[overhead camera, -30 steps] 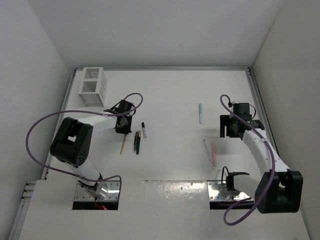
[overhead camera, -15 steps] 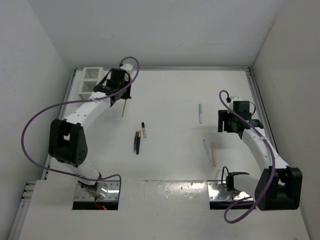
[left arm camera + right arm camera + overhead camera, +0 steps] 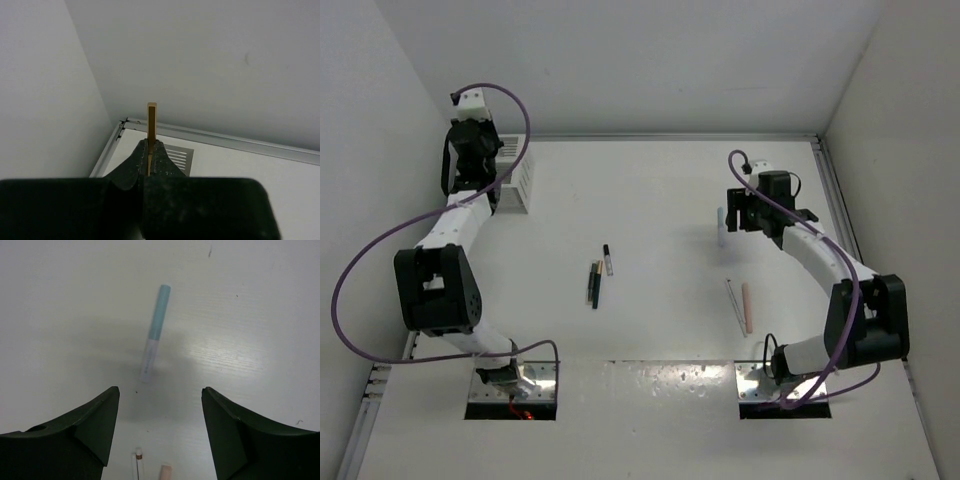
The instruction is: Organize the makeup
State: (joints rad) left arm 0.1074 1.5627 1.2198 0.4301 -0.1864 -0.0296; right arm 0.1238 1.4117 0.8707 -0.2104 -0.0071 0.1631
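You are looking at a white slatted box (image 3: pixel 516 186) sitting in the far-left corner of the white table (image 3: pixel 660 190), close beside the left wall (image 3: pixel 380 150). A metal rail (image 3: pixel 670 136) is running along the table's far edge, under the back wall (image 3: pixel 640 60).

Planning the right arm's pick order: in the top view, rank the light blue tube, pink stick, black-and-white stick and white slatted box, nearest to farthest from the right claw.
1. light blue tube, right beside the right claw.
2. pink stick, on the near side of it.
3. black-and-white stick, well off to the left.
4. white slatted box, back-left corner.
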